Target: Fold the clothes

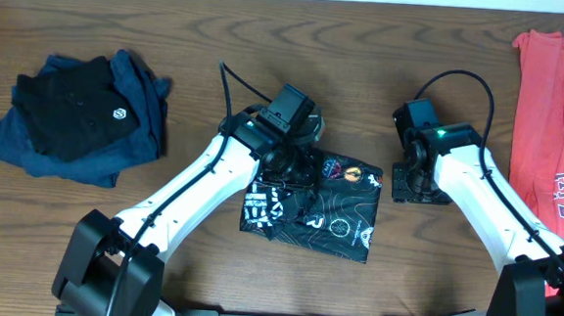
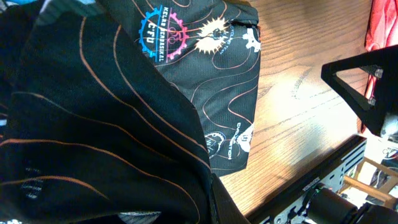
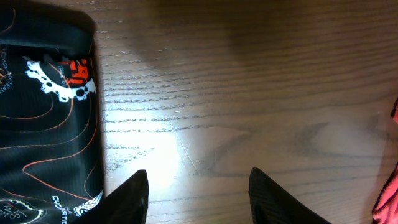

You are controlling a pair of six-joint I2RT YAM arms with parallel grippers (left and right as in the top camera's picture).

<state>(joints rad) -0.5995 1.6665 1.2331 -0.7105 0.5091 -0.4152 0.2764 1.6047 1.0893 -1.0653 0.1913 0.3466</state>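
Note:
The black jersey [image 1: 332, 215] with orange contour lines, logos and white lettering lies folded into a small rectangle at the table's middle. My left gripper [image 1: 286, 165] is over its upper left part, shut on a raised fold of the fabric. In the left wrist view the lifted black cloth [image 2: 93, 124] fills most of the frame and hides one of the fingers [image 2: 214, 202]. My right gripper [image 1: 414, 186] is open and empty just right of the jersey, low over bare wood. Its two fingertips [image 3: 198, 177] frame the table, with the jersey's edge [image 3: 43, 124] at the left.
A black shirt lies on a blue shirt in a loose pile [image 1: 79, 111] at the far left. A red shirt [image 1: 555, 106] with white lettering lies along the right edge. The table's front edge and the arm bases are near the bottom.

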